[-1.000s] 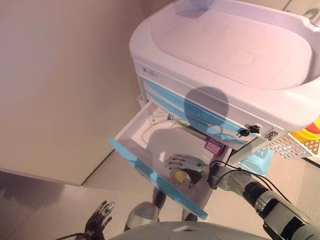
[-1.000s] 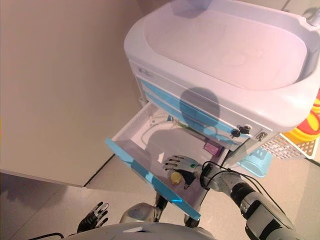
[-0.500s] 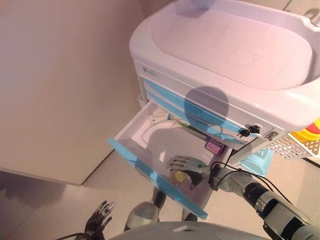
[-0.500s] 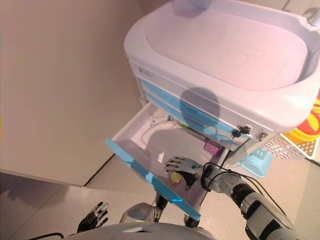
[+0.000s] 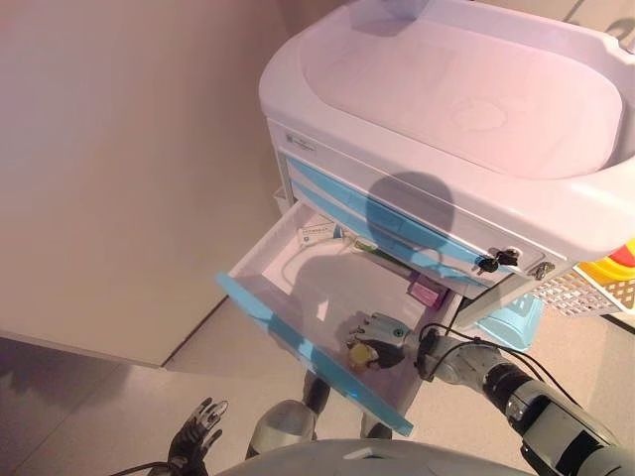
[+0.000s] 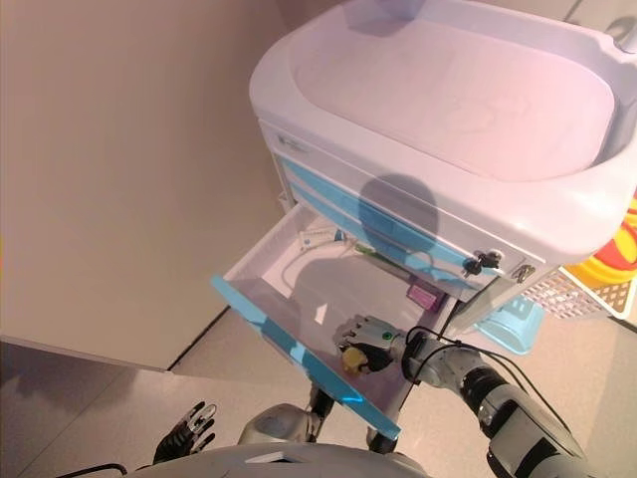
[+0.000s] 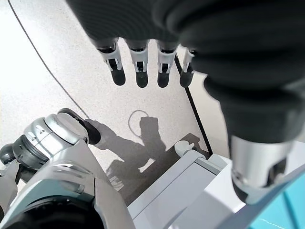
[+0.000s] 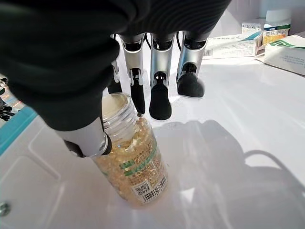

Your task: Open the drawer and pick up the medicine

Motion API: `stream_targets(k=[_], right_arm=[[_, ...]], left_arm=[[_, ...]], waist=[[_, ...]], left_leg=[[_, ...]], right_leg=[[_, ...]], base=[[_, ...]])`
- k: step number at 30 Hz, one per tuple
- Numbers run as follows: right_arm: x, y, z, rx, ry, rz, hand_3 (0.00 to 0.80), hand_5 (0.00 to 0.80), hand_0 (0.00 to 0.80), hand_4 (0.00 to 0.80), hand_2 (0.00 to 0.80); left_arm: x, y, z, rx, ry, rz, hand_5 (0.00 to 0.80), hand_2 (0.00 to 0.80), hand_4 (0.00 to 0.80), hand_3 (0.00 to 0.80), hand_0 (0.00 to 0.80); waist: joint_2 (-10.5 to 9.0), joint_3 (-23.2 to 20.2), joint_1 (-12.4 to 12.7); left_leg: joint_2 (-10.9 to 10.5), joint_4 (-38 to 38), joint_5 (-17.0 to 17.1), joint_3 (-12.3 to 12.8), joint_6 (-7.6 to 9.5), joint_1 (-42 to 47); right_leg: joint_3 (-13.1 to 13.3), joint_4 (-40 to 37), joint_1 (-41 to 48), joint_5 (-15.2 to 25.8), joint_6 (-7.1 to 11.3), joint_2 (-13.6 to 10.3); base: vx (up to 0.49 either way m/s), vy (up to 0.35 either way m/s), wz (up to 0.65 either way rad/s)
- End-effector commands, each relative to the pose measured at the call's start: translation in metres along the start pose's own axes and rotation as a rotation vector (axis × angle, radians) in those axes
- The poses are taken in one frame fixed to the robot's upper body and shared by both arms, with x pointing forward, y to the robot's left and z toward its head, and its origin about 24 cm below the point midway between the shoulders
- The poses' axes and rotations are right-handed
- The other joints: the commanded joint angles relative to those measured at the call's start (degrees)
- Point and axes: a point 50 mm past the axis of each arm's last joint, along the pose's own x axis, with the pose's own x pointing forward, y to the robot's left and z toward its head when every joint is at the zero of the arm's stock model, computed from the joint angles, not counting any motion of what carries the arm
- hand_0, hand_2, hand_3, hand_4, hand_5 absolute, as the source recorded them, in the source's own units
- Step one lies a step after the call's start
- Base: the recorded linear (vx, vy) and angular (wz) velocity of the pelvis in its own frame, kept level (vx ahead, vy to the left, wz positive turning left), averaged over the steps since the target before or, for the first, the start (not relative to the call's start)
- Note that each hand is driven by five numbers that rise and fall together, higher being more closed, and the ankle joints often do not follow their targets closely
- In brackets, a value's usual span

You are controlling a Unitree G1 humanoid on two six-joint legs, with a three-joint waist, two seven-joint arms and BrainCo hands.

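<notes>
The white cart's lower drawer (image 5: 281,266) with a blue front stands pulled open. A clear medicine bottle (image 8: 131,162) of yellow capsules rests on the drawer floor near the front right; it also shows in the left eye view (image 5: 359,352). My right hand (image 5: 385,332) reaches into the drawer, its thumb (image 8: 88,138) pressed on one side of the bottle and its fingers (image 8: 159,93) curled down on the other side. My left hand (image 5: 195,436) hangs low at the left over the floor, fingers (image 7: 138,62) straight and empty.
Medicine boxes (image 5: 317,234) lie at the drawer's back, also seen in the right wrist view (image 8: 233,45). A purple box (image 5: 428,292) sits at the right rear. A beige wall (image 5: 119,178) stands left of the cart. A light blue bin (image 5: 511,322) and a basket (image 5: 595,288) are on the right.
My right hand's fingers have curled in from spread to closed round the bottle. The drawer and my left hand have not moved.
</notes>
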Motion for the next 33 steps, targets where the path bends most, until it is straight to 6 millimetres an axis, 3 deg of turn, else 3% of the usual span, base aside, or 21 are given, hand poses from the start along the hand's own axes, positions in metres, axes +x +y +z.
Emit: stream_targets(k=[1, 11, 16, 20, 21, 23, 28, 30, 33], right_arm=[[0.013, -0.004, 0.017, -0.004, -0.082, -0.045, 0.8, 0.8, 0.8, 0.8, 0.8], [0.012, -0.006, 0.015, 0.011, -0.062, -0.062, 0.8, 0.8, 0.8, 0.8, 0.8], [0.012, -0.039, 0.007, 0.112, -0.035, -0.11, 0.8, 0.8, 0.8, 0.8, 0.8], [-0.001, -0.097, 0.0, 0.168, -0.049, -0.142, 0.8, 0.8, 0.8, 0.8, 0.8], [-0.005, -0.102, -0.001, 0.172, -0.051, -0.141, 0.8, 0.8, 0.8, 0.8, 0.8], [-0.026, -0.145, -0.001, 0.172, -0.075, -0.154, 0.8, 0.8, 0.8, 0.8, 0.8], [-0.066, -0.217, -0.005, 0.341, -0.133, -0.227, 0.8, 0.8, 0.8, 0.8, 0.8], [-0.084, -0.251, -0.01, 0.482, -0.193, -0.329, 0.8, 0.8, 0.8, 0.8, 0.8], [-0.106, -0.292, -0.017, 0.556, -0.279, -0.529, 0.8, 0.8, 0.8, 0.8, 0.8]], left_arm=[[0.003, -0.009, -0.001, 0.065, 0.002, -0.05, 0.0, 0.0, 0.0, 0.0, 0.0], [0.004, -0.01, -0.001, 0.063, 0.0, -0.055, 0.0, 0.0, 0.0, 0.0, 0.0], [0.004, -0.009, 0.001, 0.06, 0.001, -0.044, 0.0, 0.0, 0.0, 0.0, 0.0], [0.004, -0.003, 0.006, 0.047, -0.003, -0.021, 0.0, 0.0, 0.0, 0.0, 0.0], [0.004, -0.003, 0.006, 0.047, -0.003, -0.02, 0.0, 0.0, 0.0, 0.0, 0.0], [0.005, 0.0, 0.01, 0.028, -0.009, 0.0, 0.0, 0.0, 0.0, 0.0, 0.0], [0.01, 0.0, 0.022, 0.015, -0.022, 0.018, 0.0, 0.0, 0.0, 0.0, 0.0], [0.012, 0.0, 0.027, 0.016, -0.026, 0.019, 0.0, 0.0, 0.0, 0.0, 0.0], [0.014, 0.001, 0.032, 0.023, -0.028, 0.018, 0.0, 0.0, 0.0, 0.0, 0.0]], waist=[[-1.47, 0.6, 1.4], [-1.66, 0.7, 0.9], [-2.42, 0.5, 0.0], [-3.48, 0.4, -1.9], [-3.52, 0.4, -2.0], [-4.3, 0.3, -3.4], [-5.8, -0.3, -5.5], [-6.39, -0.7, -6.2], [-6.98, -1.3, -6.4]], left_leg=[[-2.4, 0.0, -5.0, 0.4, -0.35, 1.0], [-2.1, -0.1, -5.1, 1.1, -0.22, 1.2], [-1.9, -0.1, -5.2, 1.7, -0.22, 1.6], [-1.3, -0.2, -5.4, 3.2, -0.26, 2.0], [-1.2, -0.3, -5.4, 3.4, -0.25, 2.1], [-0.9, -0.4, -5.9, 4.8, -0.14, 2.5], [-0.5, -0.5, -6.3, 6.6, 0.17, 2.9], [-0.3, -0.5, -6.6, 7.4, 0.16, 3.2], [-0.3, -0.5, -7.0, 7.9, 0.17, 3.7]], right_leg=[[0.0, 4.7, -0.8, -2.8, 1.87, -1.7], [0.4, 4.7, -0.9, -2.7, 1.88, -1.6], [1.2, 4.4, -0.6, -2.5, 1.99, -1.3], [2.4, 4.1, -0.6, -2.0, 2.2, -1.0], [2.6, 4.1, -0.6, -2.0, 2.23, -0.9], [4.2, 4.1, -0.7, -2.0, 2.33, -0.7], [6.2, 3.9, -1.1, -1.5, 2.33, -0.3], [7.0, 3.8, -1.1, -1.3, 2.31, -0.2], [7.4, 3.6, -0.8, -1.3, 2.28, -0.2]], base=[[0.0, 0.0, 0.0], [0.0, 0.0, 0.0], [0.002, 0.003, -0.02], [0.006, 0.015, -0.06], [-0.001, 0.028, -0.13], [-0.004, 0.038, -0.2], [-0.002, 0.031, -0.24], [0.007, 0.042, -0.25], [0.015, 0.037, -0.14]])
